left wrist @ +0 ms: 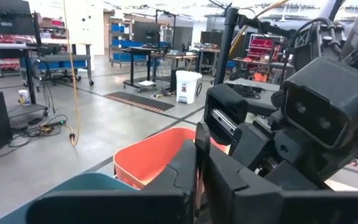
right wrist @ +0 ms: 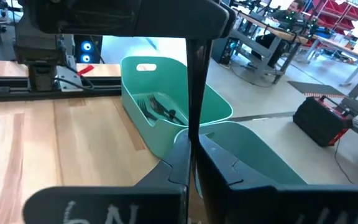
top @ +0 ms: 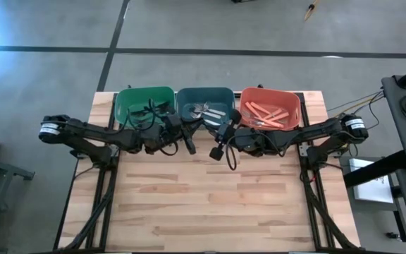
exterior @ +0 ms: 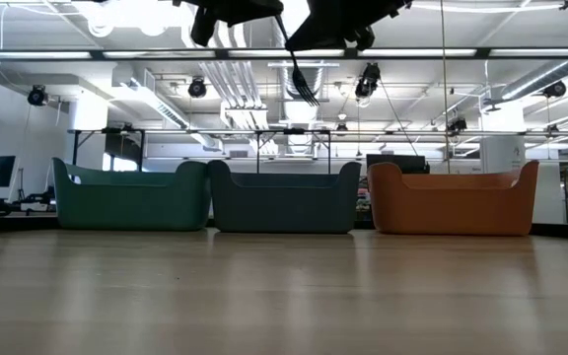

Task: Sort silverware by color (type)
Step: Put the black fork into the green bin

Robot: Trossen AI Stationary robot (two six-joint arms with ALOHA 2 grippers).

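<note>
A black fork hangs high over the table's middle, tines down, just in front of the teal bin. My left gripper and my right gripper meet there, fingertip to fingertip, both shut on it. The fork shows as a thin dark strip in the right wrist view and between the left fingers. Black utensils lie in the green bin. Silver ones lie in the teal bin, and orange-pink ones in the orange bin. My left gripper pinches the fork's thin handle between its two fingers, coming level from the table's left and lying across it. Where along the handle cannot be told. My right gripper pinches the handle between its two fingers, coming about level from the table's right, across it. The fork stands upright and lifted clear, its tines hanging below both grippers.
The three bins stand in a row along the table's far edge. The bare wooden tabletop stretches from the bins to the near edge. Cables loop under both arms near the middle.
</note>
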